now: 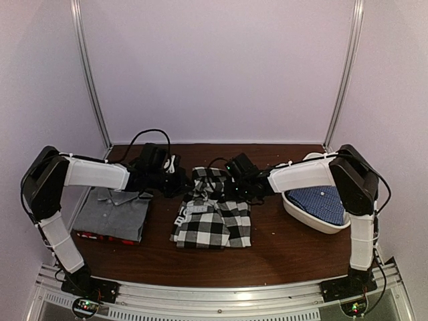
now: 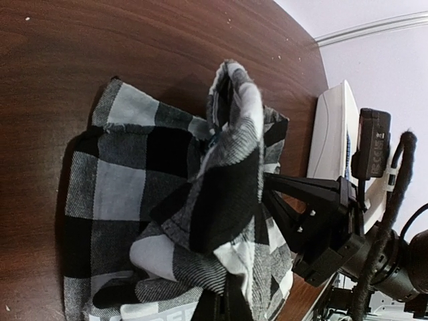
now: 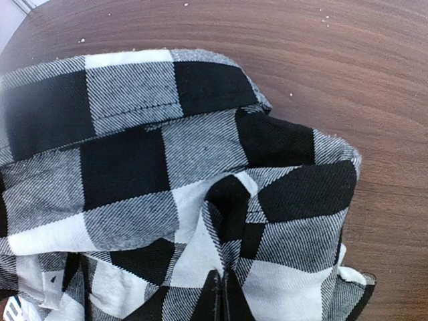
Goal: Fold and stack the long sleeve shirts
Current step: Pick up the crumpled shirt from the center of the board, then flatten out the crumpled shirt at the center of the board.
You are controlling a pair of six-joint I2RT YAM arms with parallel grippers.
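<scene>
The black-and-white check shirt [image 1: 212, 217] lies partly folded in the middle of the table. My left gripper [image 1: 179, 182] is shut on its far left part, and the pinched cloth [image 2: 221, 200] bunches up in the left wrist view. My right gripper [image 1: 235, 187] is shut on its far right part; the cloth [image 3: 200, 174] fills the right wrist view. The grey shirt [image 1: 114, 206] lies folded at the left on top of the red-black shirt [image 1: 107, 237]. The blue fine-checked shirt [image 1: 322, 202] sits in the tub.
A white oval tub [image 1: 314, 219] stands at the right of the brown table [image 1: 281, 254]. Cables run behind both grippers. White walls close in the back and sides. The right gripper's black body [image 2: 328, 221] shows in the left wrist view.
</scene>
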